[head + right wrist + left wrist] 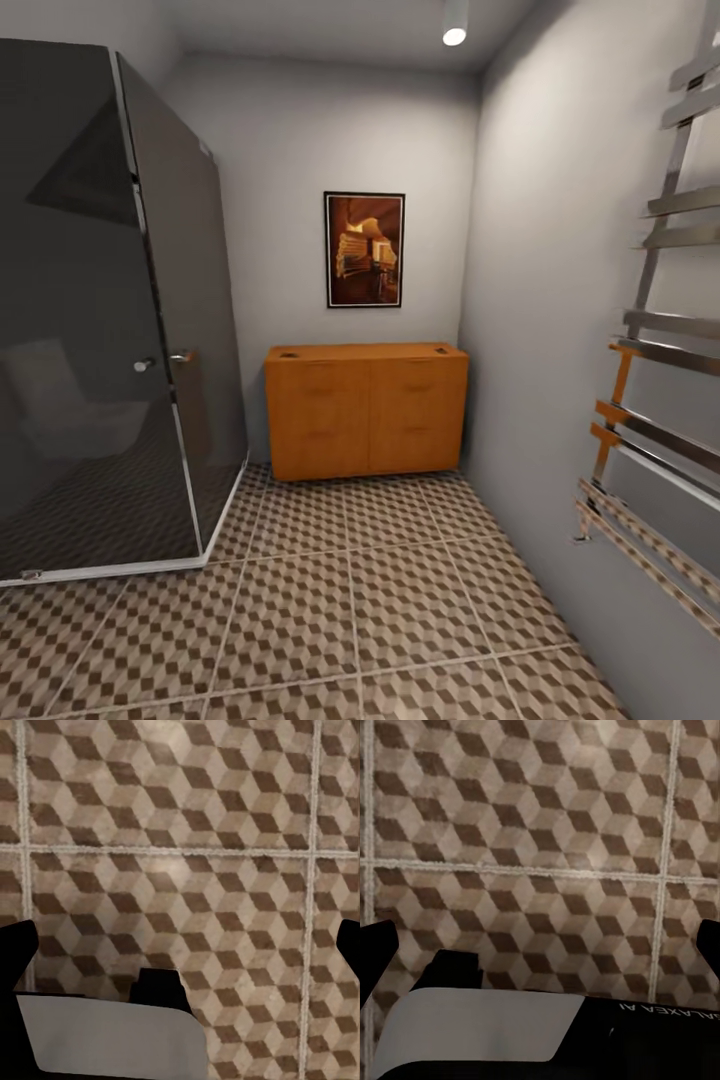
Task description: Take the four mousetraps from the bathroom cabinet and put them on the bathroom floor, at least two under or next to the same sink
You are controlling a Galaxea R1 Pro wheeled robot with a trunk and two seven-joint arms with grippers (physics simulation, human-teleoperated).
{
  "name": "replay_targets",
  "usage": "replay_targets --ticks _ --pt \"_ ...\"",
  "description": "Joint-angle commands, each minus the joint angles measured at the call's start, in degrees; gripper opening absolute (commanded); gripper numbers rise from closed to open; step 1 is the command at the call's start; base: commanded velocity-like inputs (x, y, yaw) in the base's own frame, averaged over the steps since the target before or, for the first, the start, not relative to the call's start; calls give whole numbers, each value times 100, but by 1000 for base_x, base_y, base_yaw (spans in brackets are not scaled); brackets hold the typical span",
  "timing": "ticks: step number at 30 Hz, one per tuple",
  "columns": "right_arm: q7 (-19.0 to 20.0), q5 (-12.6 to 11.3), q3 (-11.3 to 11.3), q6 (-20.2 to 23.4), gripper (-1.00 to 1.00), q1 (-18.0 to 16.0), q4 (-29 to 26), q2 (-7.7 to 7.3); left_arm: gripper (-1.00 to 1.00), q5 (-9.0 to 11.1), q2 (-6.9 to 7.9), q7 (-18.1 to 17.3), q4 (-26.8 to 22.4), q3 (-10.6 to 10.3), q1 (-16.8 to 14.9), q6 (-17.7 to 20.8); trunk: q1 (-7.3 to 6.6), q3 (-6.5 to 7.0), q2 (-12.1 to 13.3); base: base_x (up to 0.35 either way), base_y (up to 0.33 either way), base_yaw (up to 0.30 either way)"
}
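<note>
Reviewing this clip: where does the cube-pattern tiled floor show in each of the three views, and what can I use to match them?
Head view: the bathroom floor covers the lower part, running back to the cabinet and the shower enclosure.
Left wrist view: floor behind the dark fingers.
Right wrist view: floor behind the fingers.
Shared landmark: the pale grout lines between tiles.

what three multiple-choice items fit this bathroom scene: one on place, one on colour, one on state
1. Where does the cabinet stand?
A. against the back wall, under the picture
B. inside the shower
C. beside the towel rail

2. What colour is the cabinet?
A. white
B. orange-brown
C. black

3. How are the cabinet drawers?
A. all pulled out
B. one removed
C. all closed

Key: 1 A, it sits below the framed picture; 2 B, its wood is orange-brown; 3 C, the fronts lie flush.
</note>
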Motion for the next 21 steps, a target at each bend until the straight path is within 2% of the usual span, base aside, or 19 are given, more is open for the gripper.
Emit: replay_targets --ticks 1,21 --pt "-24 49 -49 -29 100 -6 15 0 100 -55 0 -10 0 49 -3 -14 3 -7 -3 323 0 33" --pt "-11 49 -49 -39 100 -6 15 -9 100 -55 0 -10 1 49 -3 -22 3 -7 -3 323 0 4"
